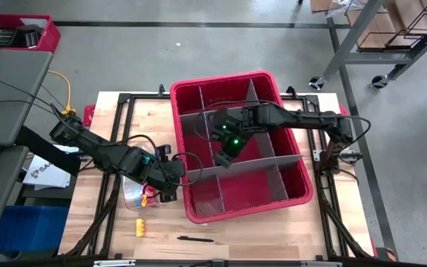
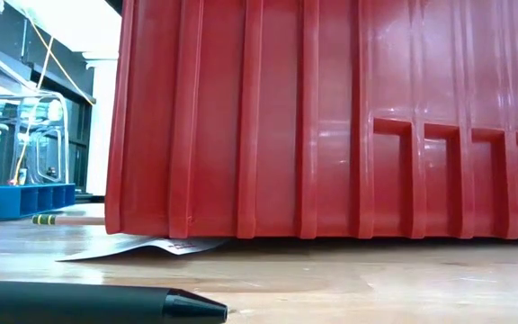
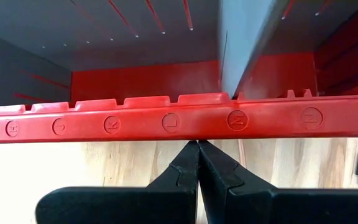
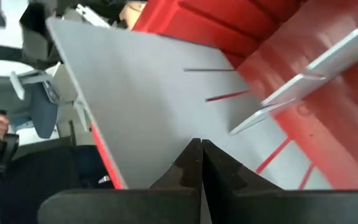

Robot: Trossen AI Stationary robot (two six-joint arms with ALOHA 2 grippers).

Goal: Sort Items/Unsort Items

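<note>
Items lie outside the red bin (image 1: 237,202): yellow block (image 1: 140,225) and dark pen (image 1: 195,239) on the table's near edge. Left gripper (image 3: 198,149), closed and empty, faces the bin's rim embossed with circled letters K, L, M. Right gripper (image 4: 201,148), closed and empty, hangs among the grey dividers (image 1: 269,159).

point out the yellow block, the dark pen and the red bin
yellow block (image 1: 140,225), high view, middle of the block
dark pen (image 1: 195,239), high view, middle of its shaft
red bin (image 1: 237,211), high view, bare near rim

You're looking at 2 dark, jointed arms trailing black cables; the right arm (image 1: 302,119) shows a green light at its wrist.
</note>
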